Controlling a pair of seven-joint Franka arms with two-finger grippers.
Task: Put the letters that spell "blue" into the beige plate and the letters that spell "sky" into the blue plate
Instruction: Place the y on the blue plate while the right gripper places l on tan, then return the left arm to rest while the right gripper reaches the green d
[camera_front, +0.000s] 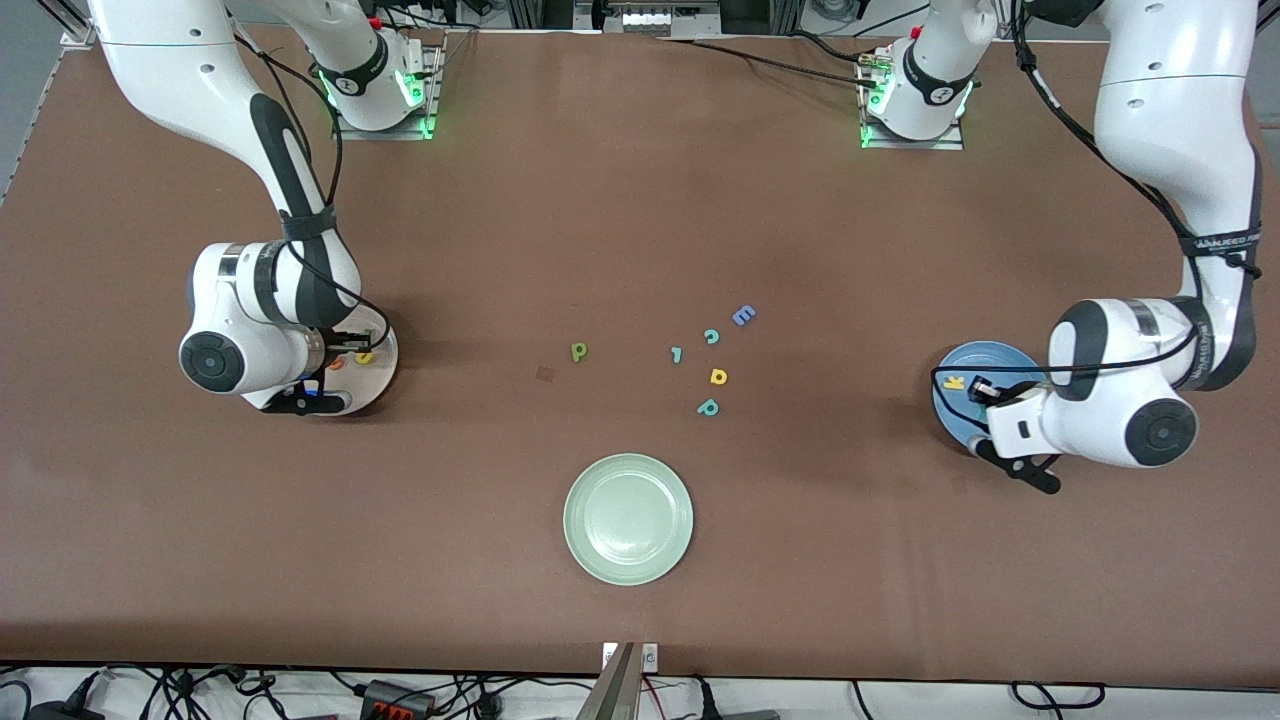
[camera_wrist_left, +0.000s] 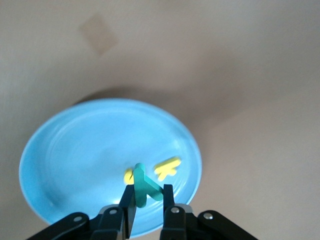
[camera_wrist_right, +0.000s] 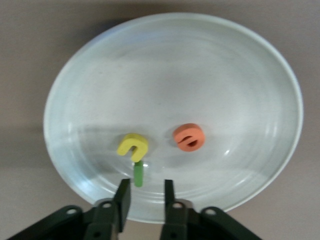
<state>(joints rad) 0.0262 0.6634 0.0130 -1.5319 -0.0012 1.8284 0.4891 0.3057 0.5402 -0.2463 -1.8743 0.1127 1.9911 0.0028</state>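
Loose letters lie mid-tabletop (camera_front: 640, 200): green "b" (camera_front: 578, 351), blue "E" (camera_front: 743, 315), teal "c" (camera_front: 711, 336), small teal stroke (camera_front: 677, 354), yellow "d"-like letter (camera_front: 718, 376) and teal "p" (camera_front: 708, 407). The pale green plate (camera_front: 628, 518) sits nearer the front camera.

The right gripper (camera_wrist_right: 144, 192) hangs over the beige plate (camera_wrist_right: 100, 75) at the right arm's end, jaws spread above the thin green "l" (camera_wrist_right: 138, 173) (which lies beside the yellow "u" (camera_wrist_right: 132, 146) and orange "e" (camera_wrist_right: 189, 137)).

The left gripper (camera_wrist_left: 147, 202) hangs over the blue plate (camera_wrist_left: 80, 150), jaws pinching the teal "y" (camera_wrist_left: 144, 185); the yellow "k" (camera_wrist_left: 167, 167) lies in the plate.
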